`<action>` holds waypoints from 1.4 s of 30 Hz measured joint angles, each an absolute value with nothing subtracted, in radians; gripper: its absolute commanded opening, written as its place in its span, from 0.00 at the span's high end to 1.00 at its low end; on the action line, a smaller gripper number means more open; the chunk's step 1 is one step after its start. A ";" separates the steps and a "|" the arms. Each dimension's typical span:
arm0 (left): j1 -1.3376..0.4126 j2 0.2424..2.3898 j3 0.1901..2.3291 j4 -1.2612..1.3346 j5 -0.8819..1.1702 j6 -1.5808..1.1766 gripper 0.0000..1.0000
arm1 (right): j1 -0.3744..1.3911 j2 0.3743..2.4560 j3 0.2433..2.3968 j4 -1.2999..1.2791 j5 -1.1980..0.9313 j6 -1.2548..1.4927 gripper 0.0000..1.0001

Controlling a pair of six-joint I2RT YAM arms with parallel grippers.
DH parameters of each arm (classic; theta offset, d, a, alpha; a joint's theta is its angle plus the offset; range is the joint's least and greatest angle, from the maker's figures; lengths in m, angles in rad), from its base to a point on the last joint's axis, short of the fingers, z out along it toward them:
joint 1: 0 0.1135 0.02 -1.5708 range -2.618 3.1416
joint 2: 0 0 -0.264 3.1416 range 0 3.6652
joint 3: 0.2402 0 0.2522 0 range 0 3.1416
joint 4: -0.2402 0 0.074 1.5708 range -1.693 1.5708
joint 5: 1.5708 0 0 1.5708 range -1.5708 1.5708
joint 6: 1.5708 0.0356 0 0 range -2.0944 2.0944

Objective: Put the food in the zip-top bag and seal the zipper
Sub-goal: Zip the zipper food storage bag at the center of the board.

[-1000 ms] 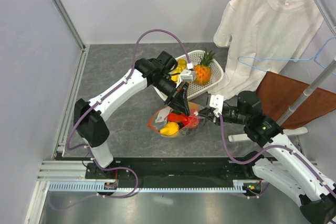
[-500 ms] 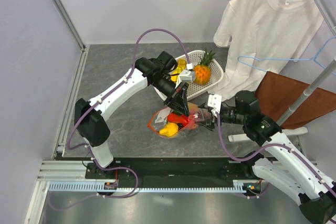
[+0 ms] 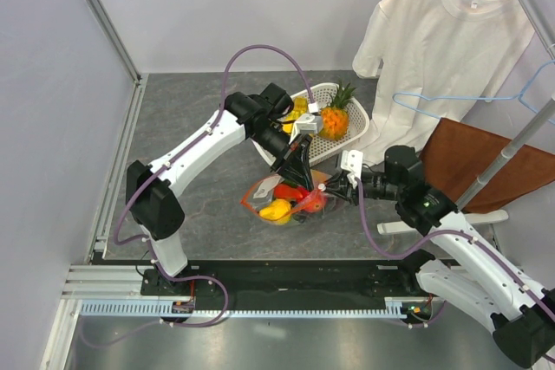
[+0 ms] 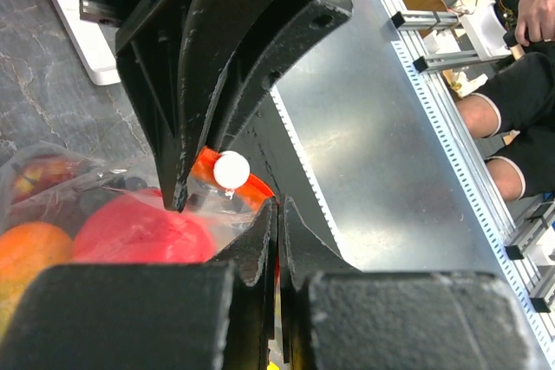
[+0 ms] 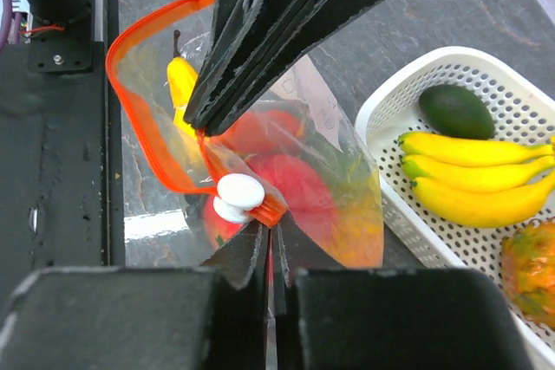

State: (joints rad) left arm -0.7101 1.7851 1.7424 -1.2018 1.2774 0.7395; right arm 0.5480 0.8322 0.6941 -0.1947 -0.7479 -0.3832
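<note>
- Where the two fingers of the left claw point(image 4: 276, 212) press together, a sliver of the red-orange zipper point(image 5: 139, 97) is caught between them, and no gap shows.
- The right claw point(image 5: 270, 233) is likewise closed. Its tips nip the same zipper right under the white end piece point(image 5: 240, 191), which touches them.
- The two claws meet almost tip to tip across the strip, the left one slanting down from above the right one's tips.
- The zip-top bag point(image 5: 347, 214) hangs crumpled and clear around both sets of tips. Its mouth stands open in a loop to the left of the right claw in that claw's own view.
- The food point(image 3: 290, 194) sits inside the bag just below the tips. A red round fruit point(image 5: 299, 188) is nearest, with a yellow piece point(image 5: 180, 80) further along the loop.
- Past the bag, ahead and to the right of the right claw, a white mesh basket point(image 5: 451, 231) holds bananas point(image 5: 477, 152), a dark green avocado point(image 5: 457, 110) and a pineapple point(image 3: 336, 119).
- Further out, behind the right arm, a white T-shirt point(image 3: 434, 41) hangs on a hanger.
</note>
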 measured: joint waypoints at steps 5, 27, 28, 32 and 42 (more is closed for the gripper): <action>-0.691 1.785 1.742 -1.207 1.280 0.741 0.97 | 0.548 0.799 0.694 -0.219 -0.744 -0.387 1.00; -0.878 1.317 1.437 -0.659 0.648 0.469 0.27 | 0.548 0.735 0.694 -0.299 -0.625 -0.188 1.00; -0.909 1.326 1.433 -0.643 0.593 0.469 0.27 | 0.548 0.735 0.694 -0.298 -0.622 -0.184 1.00; -1.024 1.373 1.418 -0.588 0.414 0.459 0.30 | 0.548 0.736 0.694 -0.296 -0.608 -0.171 1.00; -1.043 1.464 1.416 -0.509 0.247 0.389 0.74 | 0.547 0.696 0.694 -0.297 -0.595 -0.170 1.00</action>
State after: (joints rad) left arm -1.0431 1.4635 1.4158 -0.5095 0.2474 0.3893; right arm 0.5468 0.6964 0.6941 -0.2974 -0.5949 -0.1703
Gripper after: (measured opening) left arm 0.386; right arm 0.007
